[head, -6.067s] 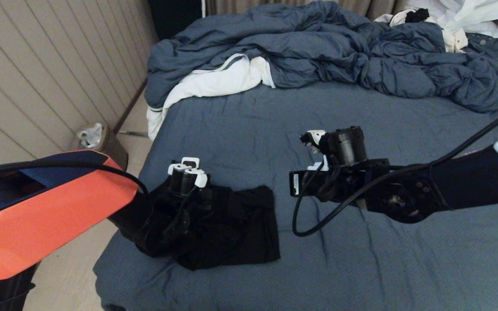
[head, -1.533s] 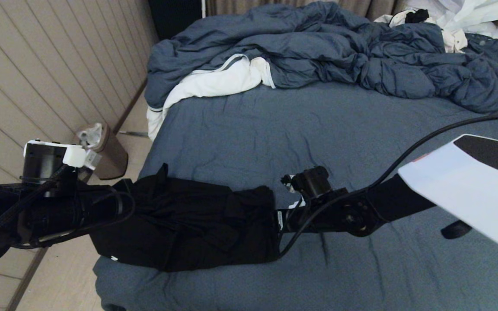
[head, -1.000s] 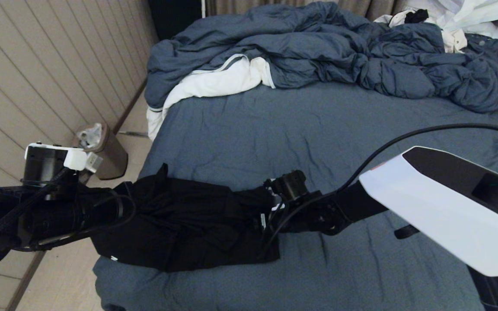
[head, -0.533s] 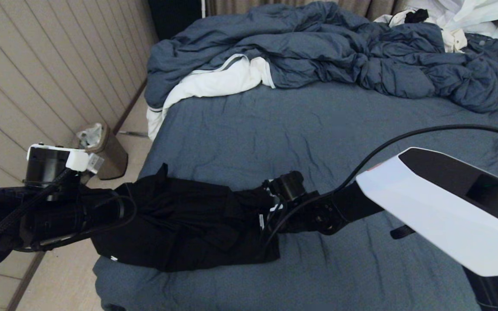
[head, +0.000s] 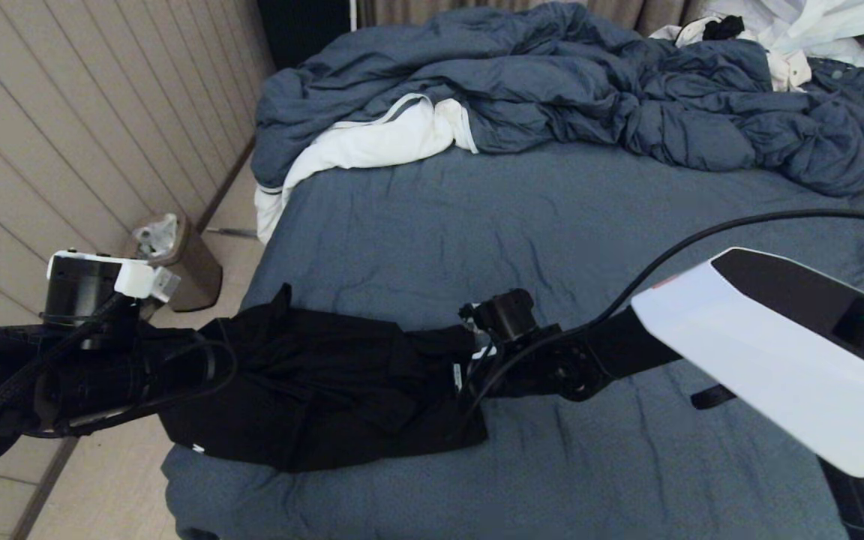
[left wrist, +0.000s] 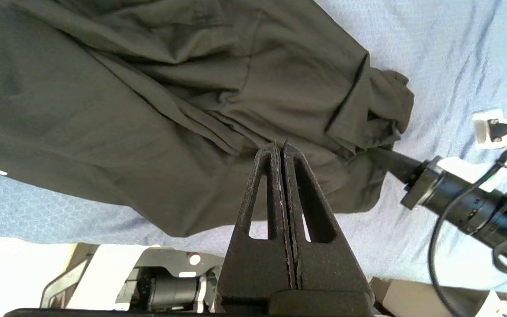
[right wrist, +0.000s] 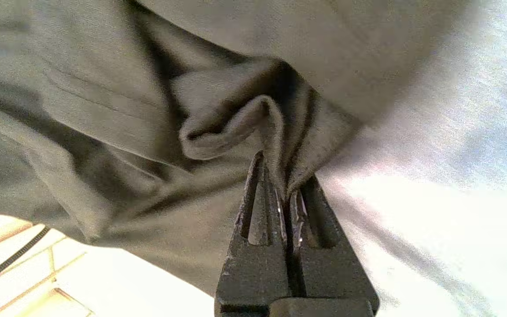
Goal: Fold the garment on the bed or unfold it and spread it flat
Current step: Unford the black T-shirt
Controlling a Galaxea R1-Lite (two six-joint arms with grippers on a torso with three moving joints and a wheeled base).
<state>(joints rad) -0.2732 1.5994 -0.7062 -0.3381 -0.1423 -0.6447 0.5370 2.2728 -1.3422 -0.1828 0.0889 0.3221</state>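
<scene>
We find the garment (head: pixel 327 394) lying rumpled in a long band across the near left part of the bed (head: pixel 567 225), one end at the bed's left edge, the other toward the middle of the sheet. It is black and creased into several overlapping folds; we cannot make out any print on the faces that show, and no writing can be read on it. A small pale tag (head: pixel 457 377) shows at its near left end, its text too small to read. The right gripper (right wrist: pixel 280 185) has its fingers pinched tight on a bunched fold at the right end; in the head view the fingertips themselves are hidden behind the wrist and cloth. The left gripper (left wrist: pixel 278 152) is shut above the cloth near the left end, with no fabric between its closed fingers in the wrist view; in the head view its fingers are set against dark cloth off the bed's left edge and hard to separate from the black arm. Beyond the shirt, a puffy blue-grey duvet (head: pixel 589 90) is heaped across the far side of the bed, with a white cloth (head: pixel 372 142) spilling from beneath it over the left edge. A small bin (head: pixel 184 262) stands on the floor by the panelled wall, partly hidden by the left arm.
</scene>
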